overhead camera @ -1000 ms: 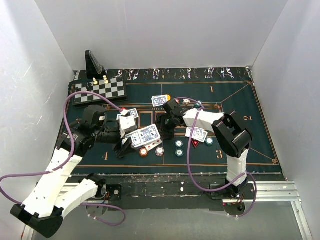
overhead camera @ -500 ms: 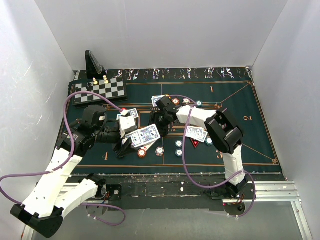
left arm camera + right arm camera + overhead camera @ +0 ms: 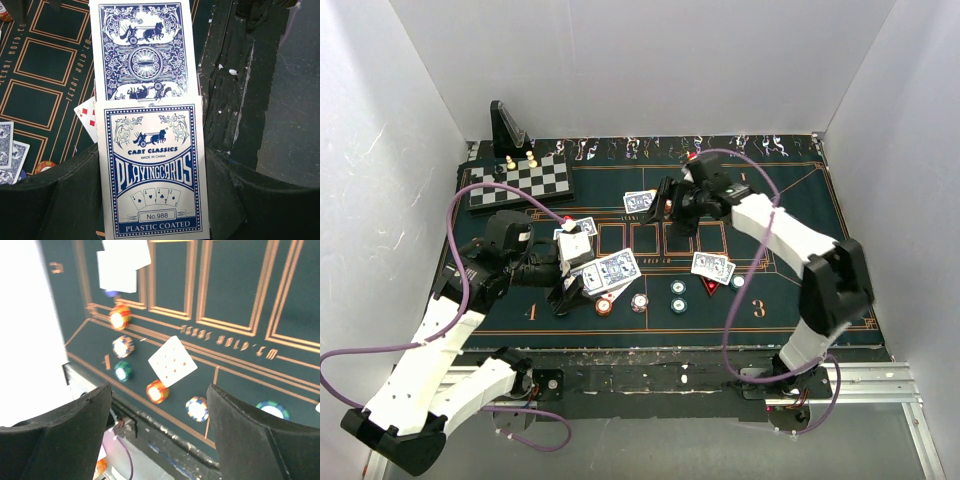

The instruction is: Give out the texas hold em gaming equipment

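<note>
Left gripper (image 3: 151,170) is clamped on the card box (image 3: 155,220), flap end up, with a stack of blue-backed cards (image 3: 144,50) sticking well out of the top and a red-pip card (image 3: 87,117) lying on the mat below. Right gripper (image 3: 159,400) is spread wide and empty, hanging over the far middle of the mat (image 3: 790,290), well apart from the box. Small card piles already lie at (image 3: 640,201), (image 3: 713,266) and (image 3: 582,228). The poker chips (image 3: 120,317) are strung along the near boxes, and a face-up card (image 3: 172,361) sits among them. Looks like the step is dealing: right pulls a card off the box, then drops it at a seat. To do it clean: keep left dead steady and the box tilted as is. Bring right in along the card's long axis and pinch only the free far end, clear of the box lip. Draw straight out with no twist, or another one rides along. Check a single card is in the jaws before moving off. Set it low on the felt and let go flat, not from height. Route above the chips so nothing gets swept
</note>
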Robot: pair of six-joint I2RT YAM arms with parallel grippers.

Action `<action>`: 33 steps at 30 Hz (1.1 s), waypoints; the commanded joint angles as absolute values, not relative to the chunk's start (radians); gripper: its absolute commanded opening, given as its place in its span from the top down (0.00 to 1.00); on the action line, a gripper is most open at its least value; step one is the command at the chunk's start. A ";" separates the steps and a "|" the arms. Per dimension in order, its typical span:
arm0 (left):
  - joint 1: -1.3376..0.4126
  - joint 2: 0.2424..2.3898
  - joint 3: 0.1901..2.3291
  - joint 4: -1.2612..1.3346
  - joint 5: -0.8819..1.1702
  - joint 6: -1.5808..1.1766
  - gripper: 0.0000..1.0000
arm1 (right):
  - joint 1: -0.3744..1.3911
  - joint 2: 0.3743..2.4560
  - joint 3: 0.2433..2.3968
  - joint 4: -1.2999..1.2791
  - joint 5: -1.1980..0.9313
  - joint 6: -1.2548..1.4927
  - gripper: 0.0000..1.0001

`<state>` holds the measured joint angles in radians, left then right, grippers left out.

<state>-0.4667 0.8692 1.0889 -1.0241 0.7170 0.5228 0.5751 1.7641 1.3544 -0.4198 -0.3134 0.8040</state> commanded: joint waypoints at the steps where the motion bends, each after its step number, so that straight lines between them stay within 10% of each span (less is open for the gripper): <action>1: -0.462 0.857 1.085 -0.996 0.733 0.526 1.00 | 0.584 1.537 1.327 -0.442 -0.397 0.756 0.15; 33: -0.462 0.937 1.066 -0.882 0.729 0.517 1.00 | 0.772 1.436 1.290 -0.402 -0.629 0.808 0.08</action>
<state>-0.4664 0.9344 1.0523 -0.9180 0.7166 0.5224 0.7551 1.4227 1.2938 -0.4679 -0.6067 0.7895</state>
